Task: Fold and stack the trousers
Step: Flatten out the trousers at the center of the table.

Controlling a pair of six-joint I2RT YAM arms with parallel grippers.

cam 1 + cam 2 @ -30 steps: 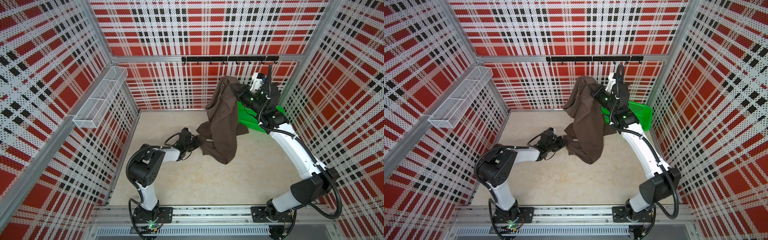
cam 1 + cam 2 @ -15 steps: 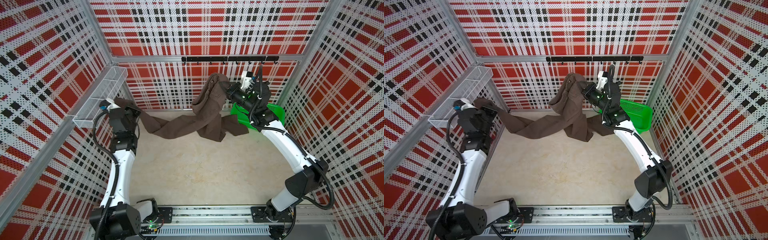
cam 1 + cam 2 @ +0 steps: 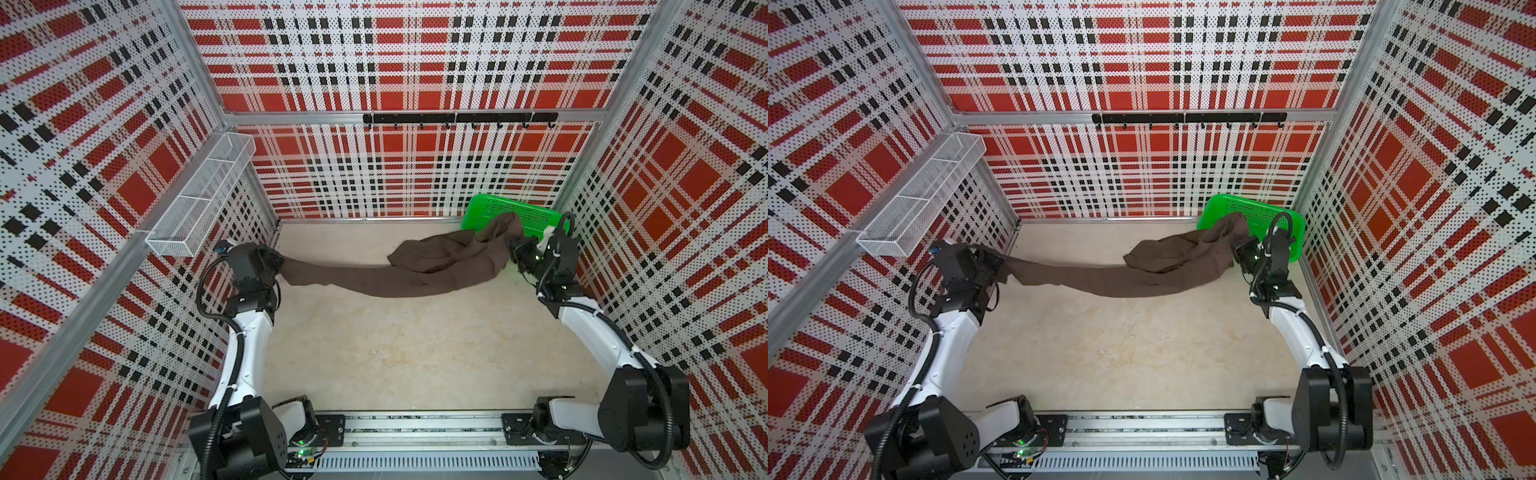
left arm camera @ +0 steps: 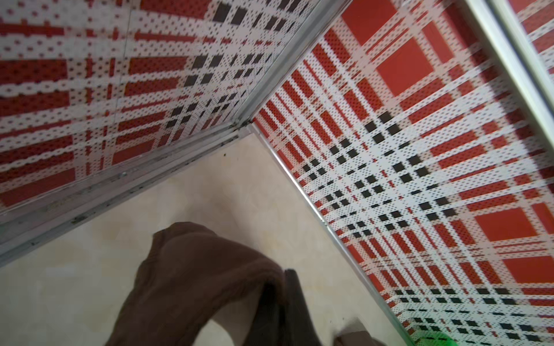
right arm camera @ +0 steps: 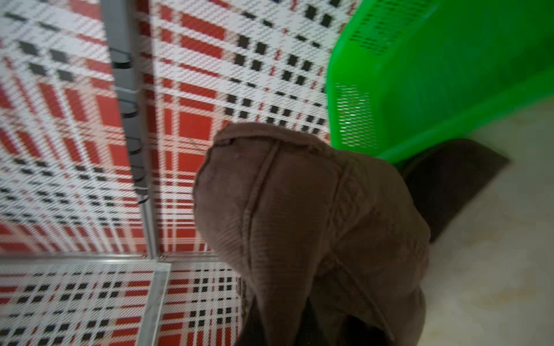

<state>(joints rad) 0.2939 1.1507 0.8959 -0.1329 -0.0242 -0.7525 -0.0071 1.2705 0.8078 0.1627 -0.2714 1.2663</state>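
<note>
Across the far part of the floor (image 3: pixel 395 357), the trousers (image 3: pixel 374 278) now run as one long dark brown band from the left wall almost to the right wall, sagging in the middle; whether the sag touches the floor cannot be told. Half a second earlier they hung in a tall bunch from high up near the black hook rail (image 3: pixel 457 118); that bunch has come down. A crumpled fold now lies over the band right of centre, and a lobe of cloth rises against the front rim of the green basket (image 3: pixel 528 212).

The right gripper (image 3: pixel 514 254) has dropped from near the rail to a spot still well above the floor by the basket, close to the right wall. Its jaws are pinched narrow on the right end of the trousers. In the right wrist view the ribbed brown cloth (image 5: pixel 314 224) bulges out just ahead of the camera, with the basket (image 5: pixel 434 75) beside it and a darker flap of fabric under its edge.

The left gripper (image 3: pixel 277 266) stays by the left wall, under the white wire shelf basket (image 3: pixel 199 199), a little lower than before, clamped tight on the other end. In the left wrist view that end (image 4: pixel 204 284) loops over the floor near the corner.

In both top views the cloth looks more stretched than before.
</note>
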